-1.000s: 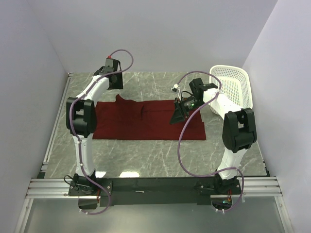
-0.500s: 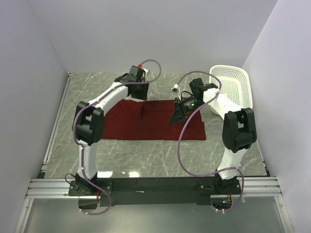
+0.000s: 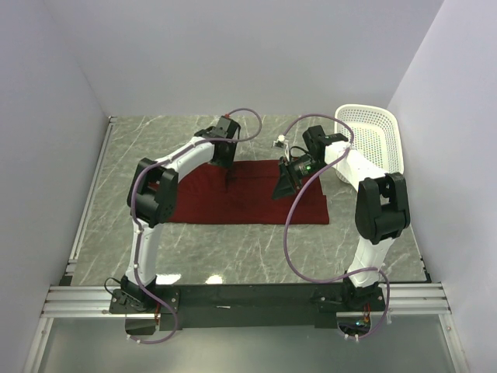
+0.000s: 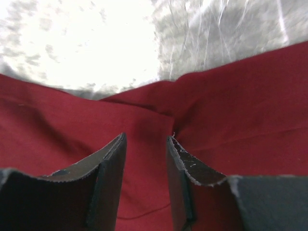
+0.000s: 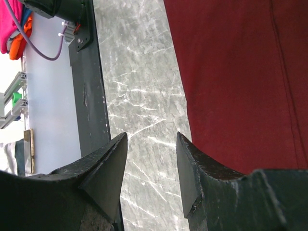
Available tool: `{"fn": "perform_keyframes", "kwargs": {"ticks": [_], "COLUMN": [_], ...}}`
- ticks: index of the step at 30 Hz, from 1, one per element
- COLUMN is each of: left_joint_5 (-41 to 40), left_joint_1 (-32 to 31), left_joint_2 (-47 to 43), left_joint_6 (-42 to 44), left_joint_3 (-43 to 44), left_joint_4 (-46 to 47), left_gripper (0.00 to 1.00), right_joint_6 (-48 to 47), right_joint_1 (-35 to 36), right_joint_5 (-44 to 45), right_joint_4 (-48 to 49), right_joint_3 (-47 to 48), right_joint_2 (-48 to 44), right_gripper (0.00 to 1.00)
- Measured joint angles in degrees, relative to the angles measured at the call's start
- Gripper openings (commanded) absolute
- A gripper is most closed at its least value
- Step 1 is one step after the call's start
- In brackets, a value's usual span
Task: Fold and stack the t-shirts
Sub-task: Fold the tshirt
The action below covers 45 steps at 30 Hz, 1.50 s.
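The dark red t-shirt lies spread flat on the marble table, with a short crease near its middle. My left gripper hangs over the shirt's back edge near that crease. In the left wrist view the left gripper is open just above the t-shirt, and a cloth ridge runs up from its right fingertip. My right gripper hovers over the shirt's right half. In the right wrist view the right gripper stands open and empty, over bare marble beside the t-shirt's edge.
A white slatted basket stands tilted at the back right. Grey walls close in the table on three sides. A metal rail with both arm bases runs along the near edge. Pink and orange cloth shows beyond that rail.
My left arm has swung right, from the shirt's back left corner to its middle back edge, and its jaws have narrowed a little. The right arm has not moved.
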Motion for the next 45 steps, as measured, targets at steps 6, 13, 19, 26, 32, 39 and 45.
{"fn": "perform_keyframes", "kwargs": {"ticks": [6, 13, 19, 26, 32, 39, 45], "left_joint_5": [0.13, -0.44, -0.83, -0.83, -1.33, -1.31, -0.07], "left_joint_1": [-0.79, -1.07, -1.09, -1.09, -1.09, -1.09, -1.09], "left_joint_2": [1.64, 1.86, 3.8, 4.63, 4.63, 4.63, 4.15], "left_joint_6": [0.02, 0.11, 0.17, 0.17, 0.11, 0.17, -0.07], "left_joint_3": [0.0, 1.11, 1.84, 1.86, 1.86, 1.86, 1.86], "left_joint_4": [-0.22, -0.24, -0.42, -0.74, -0.85, -0.72, 0.13], "left_gripper": [0.43, 0.39, 0.38, 0.33, 0.06, 0.0, 0.0], "right_joint_6": [-0.48, -0.92, -1.16, -1.29, -1.31, -1.57, -1.9], "right_joint_1": [-0.11, -0.28, -0.61, -0.81, -0.85, -0.85, -1.03], "right_joint_5": [0.0, -0.04, -0.44, -0.46, -0.52, -0.9, -1.01], "right_joint_4": [-0.39, -0.87, -1.29, -1.53, -1.79, -1.99, -2.14], "right_joint_3": [0.09, 0.46, 0.72, 0.72, 0.72, 0.72, 0.72], "right_joint_2": [0.2, 0.61, 0.61, 0.61, 0.61, 0.61, 0.61], "right_gripper": [0.52, 0.52, 0.52, 0.52, 0.52, 0.52, 0.52]}}
